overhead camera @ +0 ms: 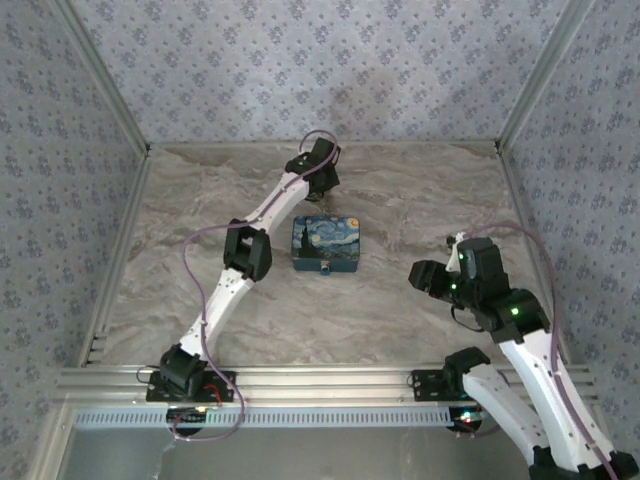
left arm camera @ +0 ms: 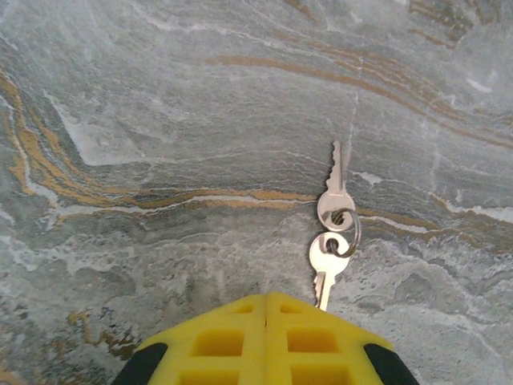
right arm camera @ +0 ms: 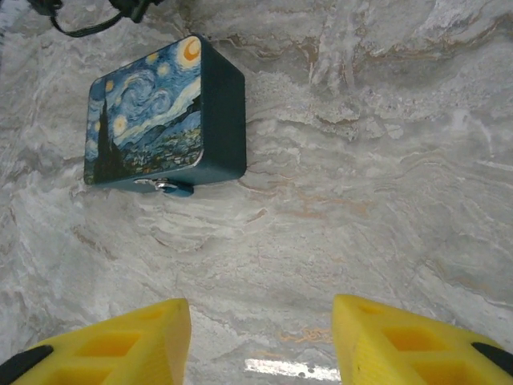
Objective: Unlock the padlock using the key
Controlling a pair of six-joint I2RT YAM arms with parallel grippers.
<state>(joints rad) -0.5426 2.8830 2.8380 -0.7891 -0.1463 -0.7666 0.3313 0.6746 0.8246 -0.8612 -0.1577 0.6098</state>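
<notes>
Top view: the left arm (overhead camera: 247, 250) is reaching far back past the blue tin (overhead camera: 326, 245). The right arm (overhead camera: 505, 315) is bending close by.

Left wrist view: the left tool (left arm camera: 266, 297) is pressed together, hiding the tip of the near key (left arm camera: 329, 258) on the surface (left arm camera: 160, 120).

Right wrist view: the right tool (right arm camera: 260, 311) is spread wide. The tiny teal padlock (right arm camera: 164, 187) is sitting at the tin's front edge, hard to make out.

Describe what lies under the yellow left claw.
The blade of one small silver metal key runs under the left claw; its tip is covered. The second key lies uncovered.

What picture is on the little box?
Swirly blue-and-yellow starry night; the tin shows best in right wrist view.
</notes>
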